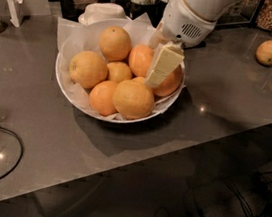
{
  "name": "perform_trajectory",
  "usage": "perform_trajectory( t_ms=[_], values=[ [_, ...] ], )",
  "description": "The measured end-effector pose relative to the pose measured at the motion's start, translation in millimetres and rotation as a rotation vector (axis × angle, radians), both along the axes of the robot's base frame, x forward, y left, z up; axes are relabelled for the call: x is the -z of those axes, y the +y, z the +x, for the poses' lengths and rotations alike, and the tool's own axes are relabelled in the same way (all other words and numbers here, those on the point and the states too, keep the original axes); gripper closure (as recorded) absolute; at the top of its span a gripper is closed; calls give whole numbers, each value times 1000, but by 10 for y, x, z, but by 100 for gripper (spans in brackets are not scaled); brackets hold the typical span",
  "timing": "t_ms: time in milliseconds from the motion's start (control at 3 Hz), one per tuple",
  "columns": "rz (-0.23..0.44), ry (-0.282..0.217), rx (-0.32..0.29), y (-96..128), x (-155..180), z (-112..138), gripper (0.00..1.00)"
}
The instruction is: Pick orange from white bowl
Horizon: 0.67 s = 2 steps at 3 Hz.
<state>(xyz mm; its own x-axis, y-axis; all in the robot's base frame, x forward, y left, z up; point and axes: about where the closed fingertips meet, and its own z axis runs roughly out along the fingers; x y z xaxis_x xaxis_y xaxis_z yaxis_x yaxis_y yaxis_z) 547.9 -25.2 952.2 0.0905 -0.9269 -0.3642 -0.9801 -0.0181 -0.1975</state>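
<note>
Grey table (119, 153), white bowl (63, 81) piled with fruit. I see the hand (159, 73) low over the bowl's right side, against the orange (173, 83) at that rim. I cannot tell its opening or whether it grips.

My gripper (155, 78) sits in the white bowl (124, 121), right side, beside the orange (173, 83); a dish (104, 12) lies behind, the counter (228, 98) beneath.

At least seven oranges (133, 99) are counted in the one white bowl (162, 106) (an eighth may be hidden). Three loose oranges (269, 52) are seen at the far right corner of the desk (69, 151). One gripper (158, 76) is held over the bowl's right side, and one stacked dish (104, 12) is set behind.
</note>
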Motion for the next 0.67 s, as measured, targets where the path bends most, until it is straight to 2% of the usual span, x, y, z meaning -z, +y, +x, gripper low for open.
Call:
perform_trajectory(
  t_ms=[333,667],
  values=[
    [-11,12,23,-35,25,-13,32],
    [-32,17,79,-165,36,-49,9]
  ],
)
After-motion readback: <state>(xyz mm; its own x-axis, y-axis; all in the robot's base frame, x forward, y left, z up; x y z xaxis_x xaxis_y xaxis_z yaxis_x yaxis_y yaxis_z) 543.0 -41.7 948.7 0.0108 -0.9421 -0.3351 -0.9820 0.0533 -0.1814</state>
